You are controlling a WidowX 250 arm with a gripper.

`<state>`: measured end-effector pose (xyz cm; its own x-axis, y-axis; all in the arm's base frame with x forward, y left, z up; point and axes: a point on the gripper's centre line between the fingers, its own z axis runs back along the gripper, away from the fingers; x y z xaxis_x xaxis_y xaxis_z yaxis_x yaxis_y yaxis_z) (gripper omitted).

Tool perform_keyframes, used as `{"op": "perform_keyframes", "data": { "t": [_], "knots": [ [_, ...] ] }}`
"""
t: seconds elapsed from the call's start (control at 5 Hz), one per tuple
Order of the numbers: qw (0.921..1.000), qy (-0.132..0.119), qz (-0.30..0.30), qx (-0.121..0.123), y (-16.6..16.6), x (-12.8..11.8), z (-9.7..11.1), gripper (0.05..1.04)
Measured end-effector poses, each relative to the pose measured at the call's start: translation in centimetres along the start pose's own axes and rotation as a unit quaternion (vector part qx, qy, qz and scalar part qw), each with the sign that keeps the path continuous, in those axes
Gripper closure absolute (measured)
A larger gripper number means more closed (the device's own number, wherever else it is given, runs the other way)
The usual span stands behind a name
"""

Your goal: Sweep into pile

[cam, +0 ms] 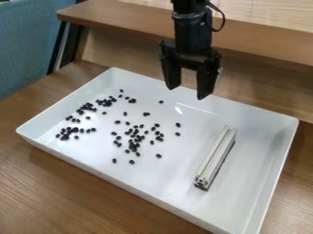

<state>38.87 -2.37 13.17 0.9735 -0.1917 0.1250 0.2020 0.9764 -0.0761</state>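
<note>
And here I am, my black gripper [188, 91] hanging down above the far side of the tray, hand open, my 2 fingers spread wide with a clear gap between them! The black arm [191, 27] runs up from me to the top edge of the view, a thin cable [221, 20] looping beside it.

Below and nearer the camera, there they are: small dark beans [132, 146], scattered across the floor of the white tray [147, 186]! I make it 2 loose groups: a ragged band along the left of the view, and a looser scatter around the middle, thickest at its centre. A few strays sit apart at the edges, 2 of them on the side towards the metal bar [216, 157].

And what a spot for that bar! Grooved and silvery, it lies flat in the right half of the tray, slanting, its near end lower in the view, well apart from my fingers.

Further out, the tray rests on a brown wooden table [67, 187]. Behind it runs a wooden ledge [122, 19], and at the upper left stands a blue fabric panel [27, 39]!
</note>
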Motion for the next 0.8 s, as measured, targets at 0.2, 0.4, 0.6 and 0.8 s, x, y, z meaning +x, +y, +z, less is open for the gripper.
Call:
{"op": "perform_keyframes", "data": {
  "t": [0.2, 0.4, 0.6, 0.8],
  "knots": [
    [0.9998, 0.018, 0.004, -0.005, 0.0, -0.2, -1.5, 0.084],
    [0.9996, 0.012, 0.012, -0.022, -0.1, 1.9, -3.0, 0.084],
    [0.9995, 0.004, 0.022, -0.021, -1.1, 3.5, -4.0, 0.084],
    [0.9994, -0.006, 0.034, -0.009, -2.4, 4.1, -4.6, 0.084]
  ]
}}
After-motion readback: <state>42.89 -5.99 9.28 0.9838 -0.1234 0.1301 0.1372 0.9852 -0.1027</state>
